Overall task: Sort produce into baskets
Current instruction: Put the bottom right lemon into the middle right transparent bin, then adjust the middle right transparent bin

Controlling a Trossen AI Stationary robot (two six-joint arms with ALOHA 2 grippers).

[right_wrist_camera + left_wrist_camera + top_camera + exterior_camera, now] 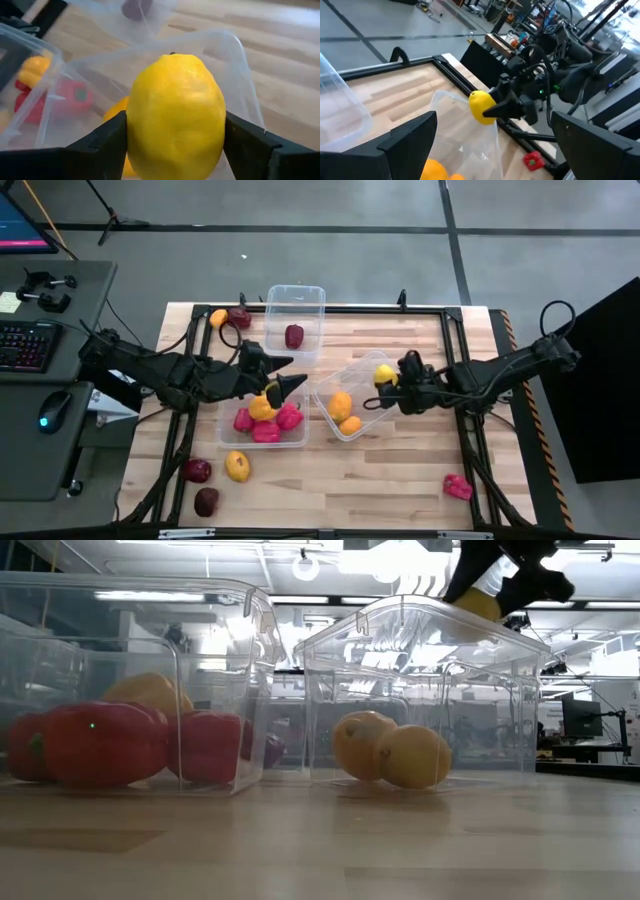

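Observation:
My right gripper (392,380) is shut on a yellow lemon (385,374), above the rim of a clear basket (368,358) that holds two orange and yellow pieces (343,412). My left gripper (290,376) is open and empty above the near-left basket (228,438), which holds red peppers (265,428) and a yellow-orange piece (262,408). A third basket (297,292) at the far side holds one maroon piece (294,336). The lemon also shows in the left wrist view (480,106) and in the low view (480,603). My right gripper pinches the lemon's two opposite sides (145,135) between its two fingers (102,145). The fingers come from the table's right. The lemon is lifted clear, above the basket's rim (235,45).
Loose produce lies on the wooden table: a yellow piece (218,318) and a maroon piece (239,317) at the far left, two maroon pieces (196,470) (206,501) and a yellow one (237,467) near left, a red pepper (458,487) near right.

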